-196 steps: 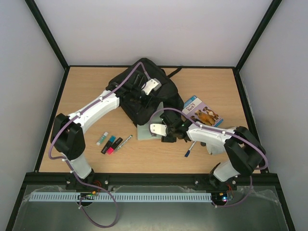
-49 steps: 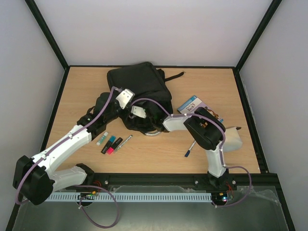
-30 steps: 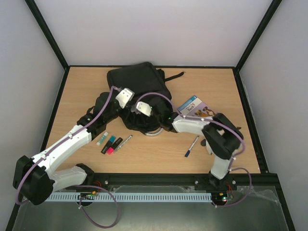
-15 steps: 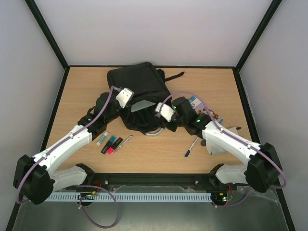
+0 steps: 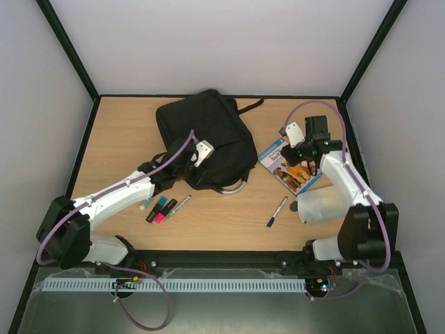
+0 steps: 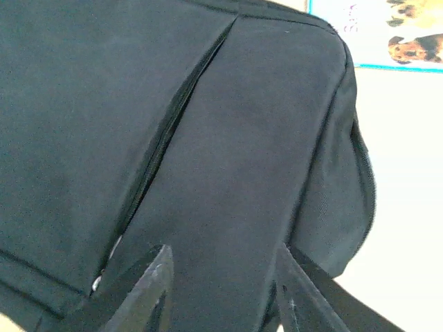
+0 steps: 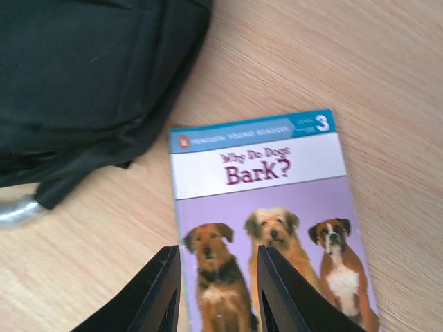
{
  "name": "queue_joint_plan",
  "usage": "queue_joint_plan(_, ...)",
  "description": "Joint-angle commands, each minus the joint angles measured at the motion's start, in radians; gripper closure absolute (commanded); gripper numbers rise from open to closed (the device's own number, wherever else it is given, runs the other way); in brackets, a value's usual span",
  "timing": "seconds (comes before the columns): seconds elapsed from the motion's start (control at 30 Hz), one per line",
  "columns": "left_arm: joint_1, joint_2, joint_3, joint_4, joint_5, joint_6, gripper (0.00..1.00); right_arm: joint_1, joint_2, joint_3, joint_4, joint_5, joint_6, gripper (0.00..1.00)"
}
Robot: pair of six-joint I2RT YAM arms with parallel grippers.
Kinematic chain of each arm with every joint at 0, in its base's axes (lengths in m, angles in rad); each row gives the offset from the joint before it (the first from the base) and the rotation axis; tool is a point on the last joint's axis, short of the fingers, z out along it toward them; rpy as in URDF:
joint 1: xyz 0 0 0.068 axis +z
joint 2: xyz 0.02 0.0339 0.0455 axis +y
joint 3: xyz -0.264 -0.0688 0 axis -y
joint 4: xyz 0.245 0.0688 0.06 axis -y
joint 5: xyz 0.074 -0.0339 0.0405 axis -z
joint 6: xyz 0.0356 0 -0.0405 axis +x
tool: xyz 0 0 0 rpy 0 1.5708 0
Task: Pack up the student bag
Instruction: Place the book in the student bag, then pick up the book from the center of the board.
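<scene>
Right now the left gripper (image 6: 223,259) has its jaws parted with nothing between them, tips just above or against the bag (image 6: 228,138); contact can't be told. A zip (image 6: 173,124) slit runs up the fabric ahead of it, and whether it gapes wide enough for packing is unclear. The right gripper (image 7: 219,263) is also parted and empty, hanging over the near edge of the book (image 7: 277,207) with dogs on its cover and not touching it. In the top view the bag (image 5: 208,139) lies flat at the far middle of the table (image 5: 125,132), grey handle (image 5: 233,189) toward the arms, and the book (image 5: 295,167) is just right of it, apart. A pen (image 5: 276,211) lies nearer the bases, well apart from the bag. Highlighters (image 5: 158,207) and a marker (image 5: 179,206) sit in a row by the left arm, near the bag's front corner. Judged progress is early to middle: book, pen, highlighters and marker are all outside, and the bag's contents can't be seen. Left to do: grab each one, slip it through the zip, likely the book first.
</scene>
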Motion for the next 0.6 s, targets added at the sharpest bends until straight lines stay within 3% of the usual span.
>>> queue_joint_plan(0.0, -0.03, -0.001, 0.037, -0.11, -0.042, -0.068, 0.48, -0.087, 0.126, 0.102, -0.127, -0.052, -0.02, 0.68)
queue_joint_plan(0.13, -0.088, -0.065, 0.058, -0.145, -0.028, -0.113, 0.33, -0.174, 0.253, 0.182, -0.142, -0.068, -0.026, 0.66)
queue_joint_plan(0.27, -0.147, -0.054, 0.131, -0.107, 0.018, -0.203, 0.28, -0.223, 0.376, 0.243, -0.165, -0.052, -0.04, 0.61)
queue_joint_plan(0.43, -0.241, 0.116, 0.272, -0.042, -0.025, -0.371, 0.27, -0.28, 0.477, 0.294, -0.223, -0.072, -0.03, 0.47)
queue_joint_plan(0.57, -0.28, 0.281, 0.381, 0.006, -0.045, -0.557, 0.27, -0.296, 0.489, 0.291, -0.225, -0.068, -0.052, 0.42)
